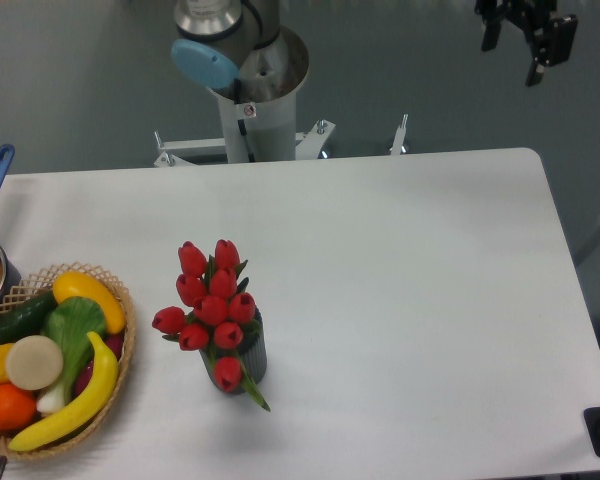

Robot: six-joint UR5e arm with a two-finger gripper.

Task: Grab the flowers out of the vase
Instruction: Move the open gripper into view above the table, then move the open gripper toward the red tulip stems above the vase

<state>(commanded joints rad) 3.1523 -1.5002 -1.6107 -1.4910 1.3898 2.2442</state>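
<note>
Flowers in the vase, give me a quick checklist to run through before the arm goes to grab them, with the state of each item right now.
1. Flowers sit in the vase, stems inside: ok.
2. Vase stands upright on the table: ok.
3. Free space around the vase; the basket lies to its left, not touching it: ok.
4. Gripper holds nothing and its fingers stand apart: ok.
5. Gripper lined up over the flowers: not ok, it hangs at the upper right of the view, beyond the table's far edge.
6. Which part of the stems can be gripped: cannot tell, buds and leaves hide them from this view.
</note>
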